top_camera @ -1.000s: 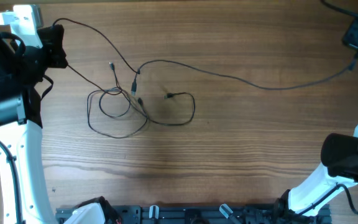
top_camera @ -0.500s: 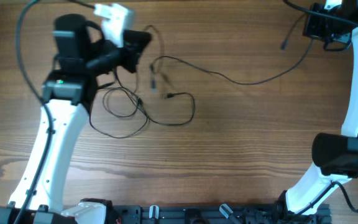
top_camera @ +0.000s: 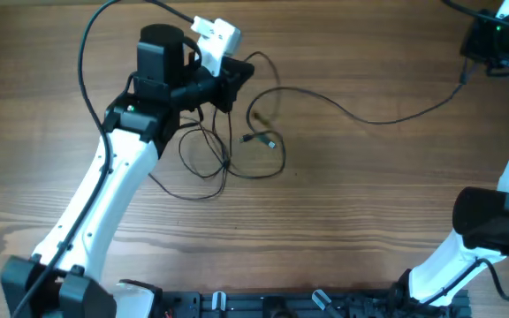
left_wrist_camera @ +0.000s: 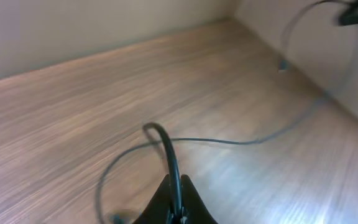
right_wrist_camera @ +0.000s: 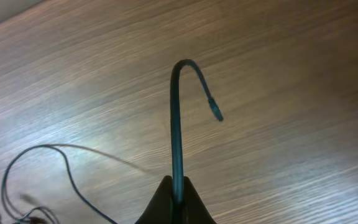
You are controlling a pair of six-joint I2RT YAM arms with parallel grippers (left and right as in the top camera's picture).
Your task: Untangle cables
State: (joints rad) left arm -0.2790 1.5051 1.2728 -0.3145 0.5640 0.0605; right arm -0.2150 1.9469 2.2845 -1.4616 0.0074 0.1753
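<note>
While both arms reached over the far half of the wooden table [top_camera: 343,230], each one had a thin black wire pinched between its fingers. The left gripper [top_camera: 237,79] was clamped tight on one of the cables [top_camera: 226,157]. It hung just beyond the tangle, whose loose loops lay on the wood directly on the near side of it, left of the table's centre. From the left wrist camera, that wire rose out of the closed left gripper [left_wrist_camera: 176,206], arched over in a small hook and dropped away to the left. A second, blurred wire trailed off to the right across the boards.

The right gripper [top_camera: 486,44] sat well apart from the knot, near the far right corner, and it too was clenched on a wire. A long strand [top_camera: 365,119] ran from the tangle across the table in a shallow sag and climbed to those fingers. In the right wrist view, the wire stood up from the closed right gripper [right_wrist_camera: 178,199] and curled over. It ended in a small plug [right_wrist_camera: 217,112] that hung free above the wood, with more loops visible low on the left.
</note>
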